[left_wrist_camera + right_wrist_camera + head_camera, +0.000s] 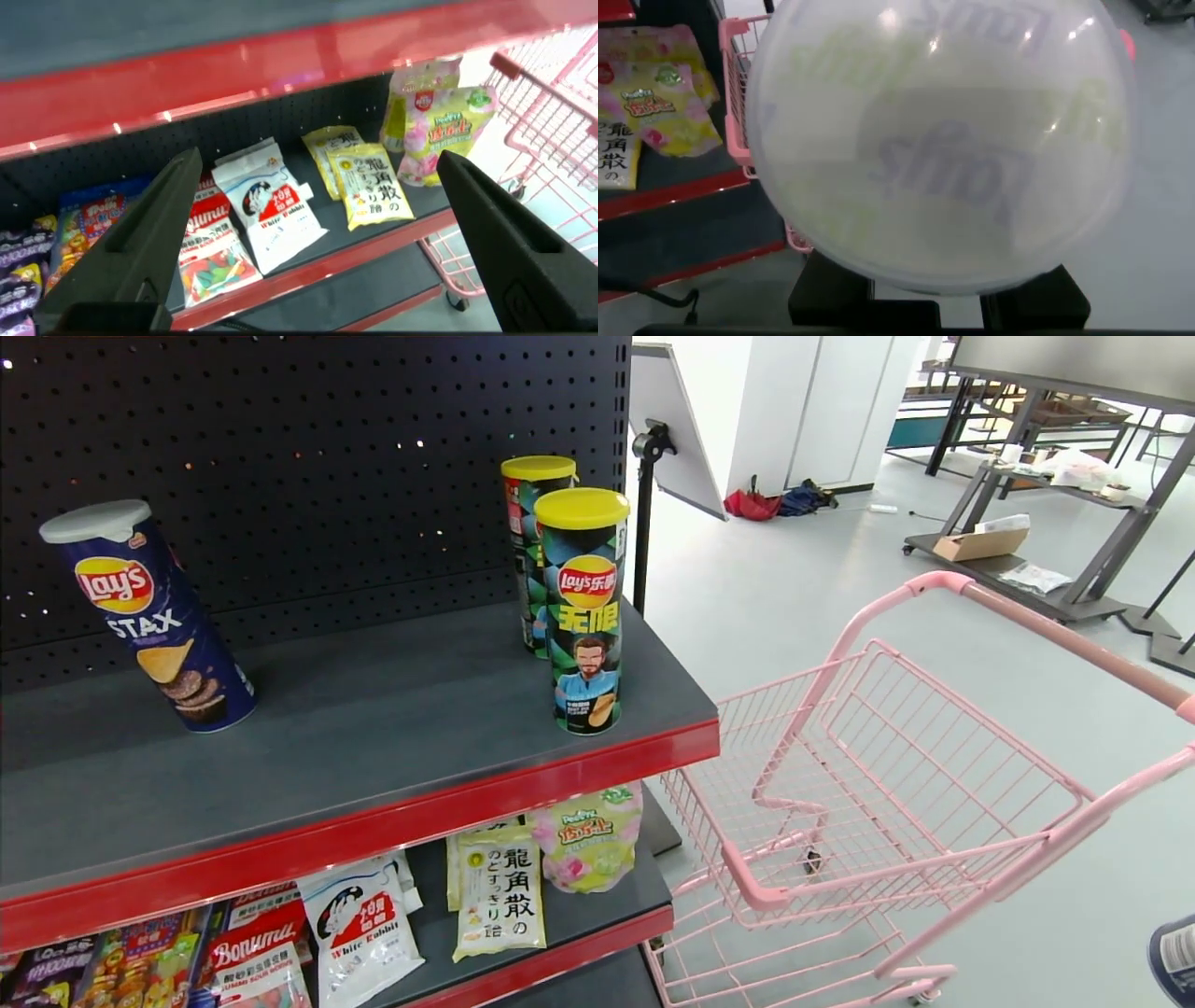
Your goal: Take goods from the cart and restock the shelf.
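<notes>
A dark blue chip can [154,616] with a white lid leans at the left of the upper shelf [373,747]. Two green chip cans [583,611] with yellow lids stand near that shelf's right end, one behind the other. The pink cart [887,784] stands to the right of the shelf, and its basket looks empty. In front of the lower shelf my left gripper [320,161] is open, with nothing between its fingers. My right gripper [938,303] is shut on a chip can [938,140], whose translucent white lid faces the camera. A sliver of that can [1174,957] sits low beside the cart.
Snack bags [271,215] lie in a row on the lower shelf [374,271], with yellow and green ones [588,835] at its right end. A black pegboard [308,457] backs the upper shelf. Open grey floor [794,588] lies beyond the cart, with metal racks [1055,523] farther back.
</notes>
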`<state>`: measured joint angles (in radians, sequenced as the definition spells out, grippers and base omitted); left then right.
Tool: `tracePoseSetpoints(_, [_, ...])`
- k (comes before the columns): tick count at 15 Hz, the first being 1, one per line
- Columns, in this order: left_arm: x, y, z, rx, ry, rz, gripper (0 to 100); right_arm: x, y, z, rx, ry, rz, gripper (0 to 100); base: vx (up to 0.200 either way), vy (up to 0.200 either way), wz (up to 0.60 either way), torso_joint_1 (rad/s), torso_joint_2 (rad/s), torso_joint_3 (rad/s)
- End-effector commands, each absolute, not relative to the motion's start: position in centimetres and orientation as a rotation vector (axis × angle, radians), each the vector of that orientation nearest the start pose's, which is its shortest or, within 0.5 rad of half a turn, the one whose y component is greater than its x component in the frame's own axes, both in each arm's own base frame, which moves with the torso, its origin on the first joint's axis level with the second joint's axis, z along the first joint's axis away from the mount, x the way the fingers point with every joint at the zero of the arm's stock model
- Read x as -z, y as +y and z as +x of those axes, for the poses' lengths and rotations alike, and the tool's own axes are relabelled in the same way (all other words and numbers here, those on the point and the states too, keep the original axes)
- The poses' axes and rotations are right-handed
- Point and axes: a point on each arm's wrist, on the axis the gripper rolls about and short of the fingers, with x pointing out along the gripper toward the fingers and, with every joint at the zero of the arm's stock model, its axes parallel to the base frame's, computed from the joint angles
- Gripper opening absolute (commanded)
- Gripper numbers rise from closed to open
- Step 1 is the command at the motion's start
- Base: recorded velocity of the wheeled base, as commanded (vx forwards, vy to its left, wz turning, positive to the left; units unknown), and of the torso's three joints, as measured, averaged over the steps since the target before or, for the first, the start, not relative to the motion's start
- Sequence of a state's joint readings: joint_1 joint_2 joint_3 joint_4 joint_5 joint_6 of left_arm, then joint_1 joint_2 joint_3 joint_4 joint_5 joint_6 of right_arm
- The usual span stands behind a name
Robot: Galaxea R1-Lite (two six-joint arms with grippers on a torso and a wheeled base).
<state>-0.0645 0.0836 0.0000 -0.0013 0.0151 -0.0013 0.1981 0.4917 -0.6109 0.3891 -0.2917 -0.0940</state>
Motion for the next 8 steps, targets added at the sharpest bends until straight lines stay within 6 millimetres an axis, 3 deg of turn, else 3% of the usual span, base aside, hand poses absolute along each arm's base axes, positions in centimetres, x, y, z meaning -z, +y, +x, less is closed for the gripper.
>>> tracePoseSetpoints(1, [-7.7, 0.1, -1.6, 0.049, 0.083, 0.002, 100, -21.0, -0.7, -0.3, 0.075, 0.257, -0.159, 0, 0.0, 0.0, 0.0, 0.217, -0.57, -0.344])
tracePoseSetpoints(8, [-7.7, 0.1, -1.6, 0.049, 0.083, 0.0, 100, -19.8, -0.5, 0.2, 0.033, 0.3, -0.165, 0, 0.0, 0.0, 0.0, 0.181, -0.43, -0.256])
